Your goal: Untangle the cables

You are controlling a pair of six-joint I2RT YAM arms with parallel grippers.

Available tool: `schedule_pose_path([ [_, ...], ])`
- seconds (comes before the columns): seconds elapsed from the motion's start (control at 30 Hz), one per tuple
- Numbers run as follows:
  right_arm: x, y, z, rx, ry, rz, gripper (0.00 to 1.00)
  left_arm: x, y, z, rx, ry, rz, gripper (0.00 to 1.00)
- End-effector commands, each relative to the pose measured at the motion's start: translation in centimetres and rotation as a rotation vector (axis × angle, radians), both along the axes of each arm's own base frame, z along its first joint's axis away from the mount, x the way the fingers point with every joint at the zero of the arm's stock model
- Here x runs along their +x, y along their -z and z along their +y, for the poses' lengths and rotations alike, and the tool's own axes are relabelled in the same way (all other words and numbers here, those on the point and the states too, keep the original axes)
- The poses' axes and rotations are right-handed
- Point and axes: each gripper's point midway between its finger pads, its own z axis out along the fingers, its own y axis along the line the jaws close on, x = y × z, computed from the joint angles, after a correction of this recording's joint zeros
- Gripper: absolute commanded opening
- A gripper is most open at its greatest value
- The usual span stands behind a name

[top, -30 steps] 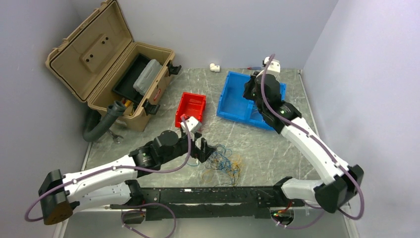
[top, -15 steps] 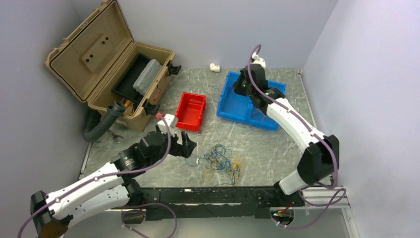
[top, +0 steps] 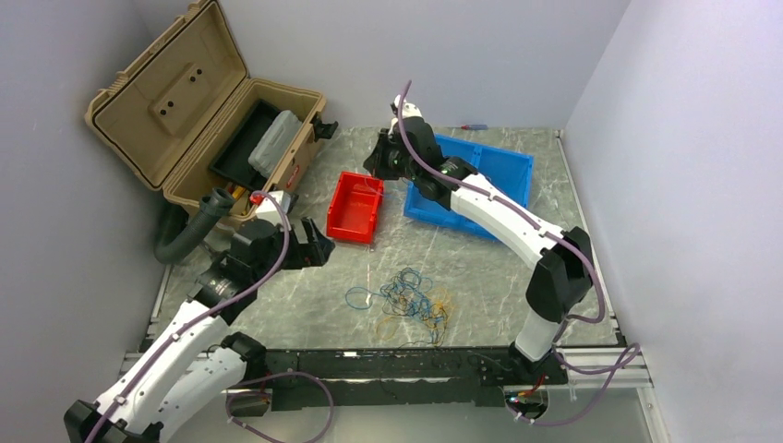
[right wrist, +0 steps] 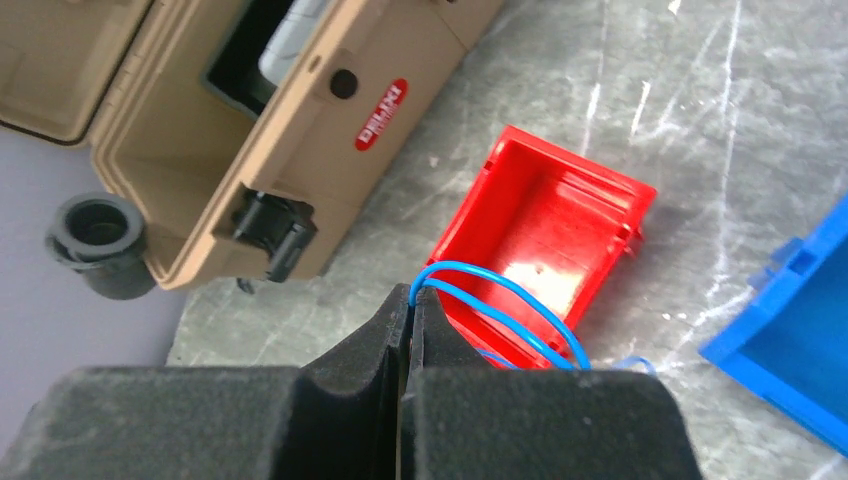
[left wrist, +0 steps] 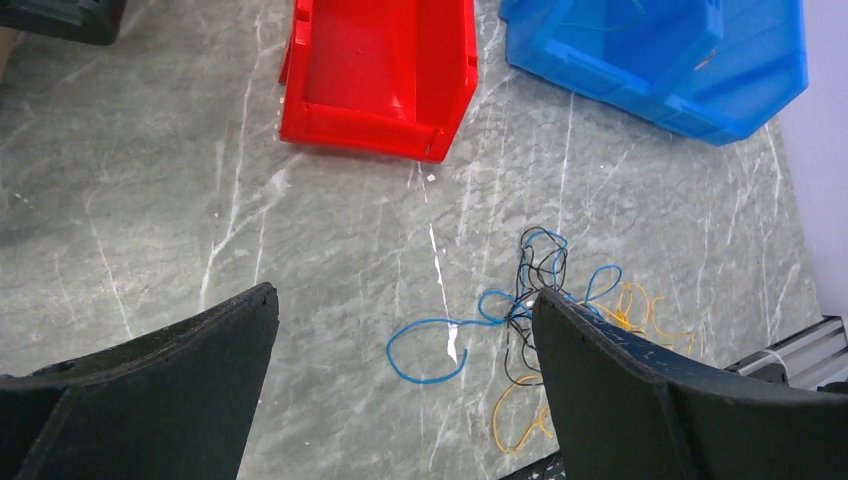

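The cables (top: 411, 300) lie in a loose tangle of blue, black and yellow-orange wires on the grey table, near the front rail. In the left wrist view this tangle (left wrist: 535, 300) sits at lower right, with one blue loop (left wrist: 430, 350) spread out to its left. My left gripper (top: 323, 249) hovers left of the tangle, jaws wide open (left wrist: 405, 295) and empty. My right gripper (top: 374, 168) hangs above the red bin's (top: 355, 205) far end. It is shut (right wrist: 410, 297) on a single blue cable (right wrist: 500, 295) that arcs out of the closed fingertips.
A blue bin (top: 480, 180) stands right of the red bin. An open tan toolbox (top: 212, 120) fills the back left, with a grey pipe elbow (top: 189, 231) in front of it. A black rail (top: 397, 365) runs along the near edge.
My right arm swung left from over the blue bin to above the red bin, still shut. My left arm drew back to the left, away from the tangle, jaws open.
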Motion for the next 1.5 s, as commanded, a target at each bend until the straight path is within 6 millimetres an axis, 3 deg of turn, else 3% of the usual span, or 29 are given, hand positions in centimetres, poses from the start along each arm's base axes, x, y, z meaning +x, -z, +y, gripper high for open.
schedule_pose_path([
  [0.0, 0.9, -4.6, 2.0, 0.097, -0.041, -0.098, 0.00, -0.2, -1.8, 0.0, -0.049, 0.029, -0.049, 1.00],
  [0.27, 0.9, -8.2, 3.6, 0.127, -0.091, -0.180, 0.00, -0.6, -2.6, 0.3, -0.044, 0.037, -0.094, 0.99],
  [0.47, 0.3, -8.3, 4.3, 0.149, -0.117, -0.185, 0.00, -0.8, -3.0, 0.6, -0.043, 0.035, -0.112, 0.99],
  [0.7, 0.9, -4.3, 4.5, 0.160, -0.067, -0.114, 0.00, -1.2, -2.6, 0.9, -0.024, 0.035, -0.107, 0.99],
  [1.07, 3.6, 2.9, 3.4, 0.155, 0.163, 0.030, 0.00, -1.7, -2.1, 1.6, -0.002, 0.023, -0.102, 0.99],
  [1.47, 4.2, 6.1, 5.8, 0.181, 0.146, 0.123, 0.00, -2.0, -1.7, 1.9, 0.006, 0.022, -0.101, 1.00],
])
